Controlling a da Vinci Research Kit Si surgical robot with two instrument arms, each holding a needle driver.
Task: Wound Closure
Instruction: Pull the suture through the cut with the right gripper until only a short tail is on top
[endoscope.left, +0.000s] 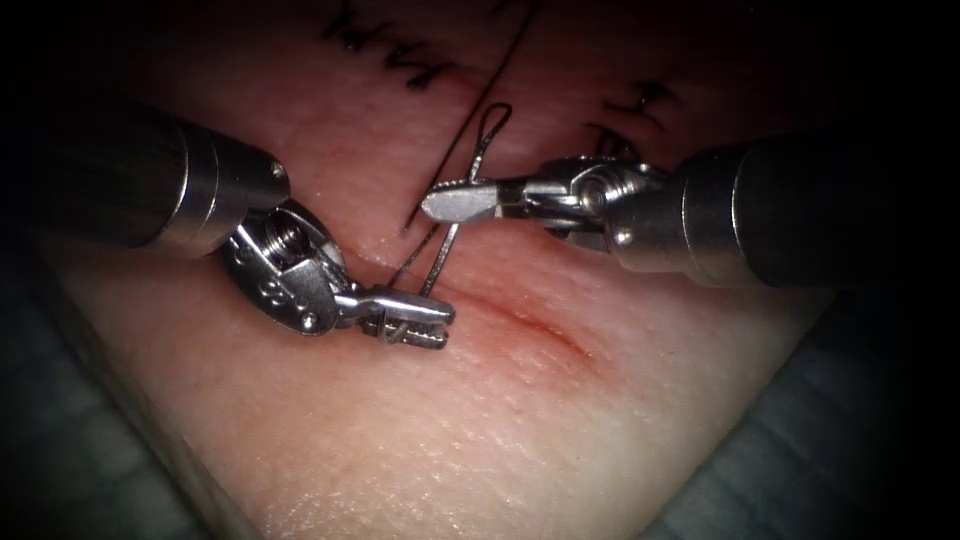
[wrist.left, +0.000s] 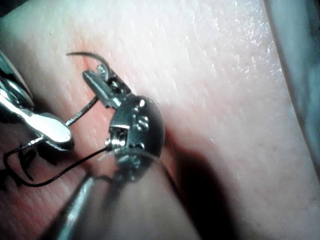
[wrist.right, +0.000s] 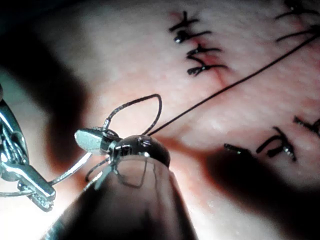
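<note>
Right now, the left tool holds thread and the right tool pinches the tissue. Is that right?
Not quite. The right tool pinches thread, not the tissue. Its jaws are shut on a loop just above the cut, as the endoscope view shows. The left tool does hold thread, down at the cut.

The pale pink tissue (endoscope.left: 480, 440) lies bare in front of the short red cut (endoscope.left: 530, 325), open room for a hand; behind the cut, thin dark thread (endoscope.left: 470, 130) loops between the left steel hand (endoscope.left: 410, 322) and the right steel hand (endoscope.left: 450, 203), barring passage; black stitched knots (wrist.right: 200, 55) crowd the far surface.
</note>
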